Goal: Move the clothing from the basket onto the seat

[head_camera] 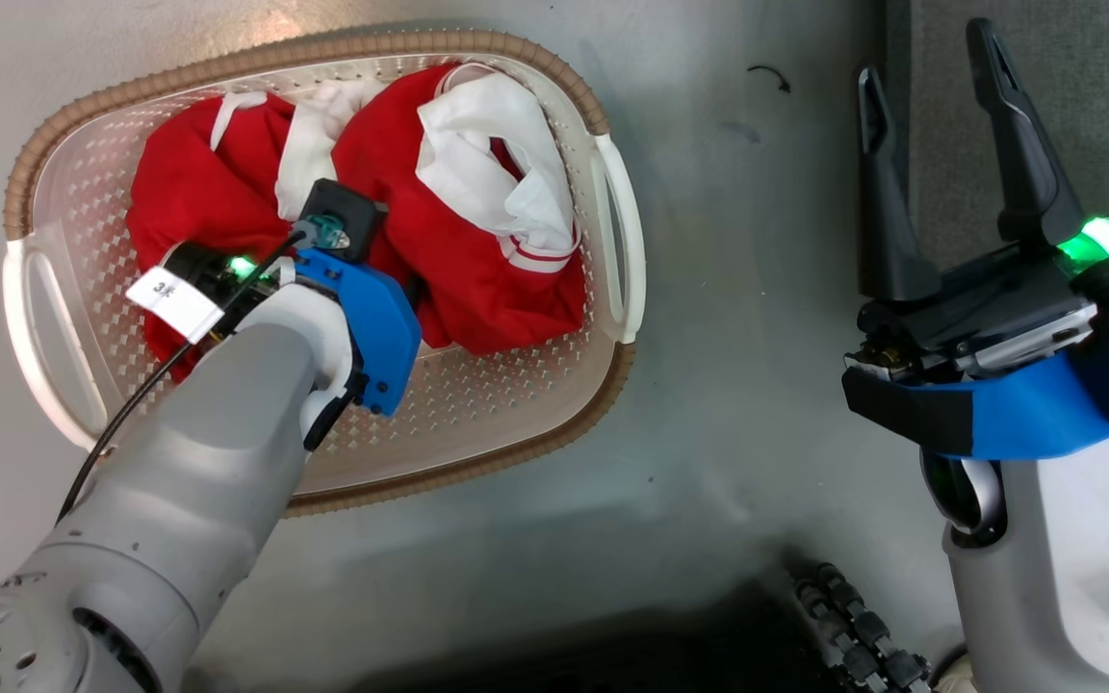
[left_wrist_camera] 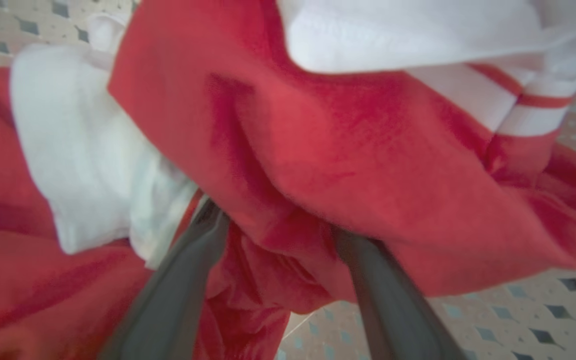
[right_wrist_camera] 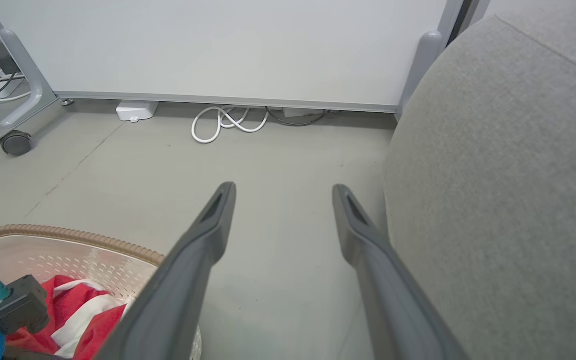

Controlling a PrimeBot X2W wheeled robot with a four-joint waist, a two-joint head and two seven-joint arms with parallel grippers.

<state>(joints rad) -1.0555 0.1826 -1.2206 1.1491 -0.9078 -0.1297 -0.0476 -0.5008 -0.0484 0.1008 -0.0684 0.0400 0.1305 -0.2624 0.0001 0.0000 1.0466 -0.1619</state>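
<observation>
Two red garments with white trim lie bunched in the cream basket (head_camera: 516,452): one at the left (head_camera: 189,192), one at the right (head_camera: 477,260). My left arm reaches down into the basket, its wrist over the gap between them. In the left wrist view my left gripper (left_wrist_camera: 278,225) is open, its dark fingers (left_wrist_camera: 188,270) apart and pushed into a red fold (left_wrist_camera: 328,165) that hides the tips. My right gripper (head_camera: 930,67) hangs open and empty over the floor, next to the grey seat (head_camera: 1074,115), which also rises at the right (right_wrist_camera: 508,175).
The basket stands on grey floor left of the seat. A white panel on a wheeled frame (right_wrist_camera: 218,45), a caster (right_wrist_camera: 15,143) and a coiled white cable (right_wrist_camera: 228,122) lie beyond. My dark base with a cable chain (head_camera: 863,635) sits at the bottom.
</observation>
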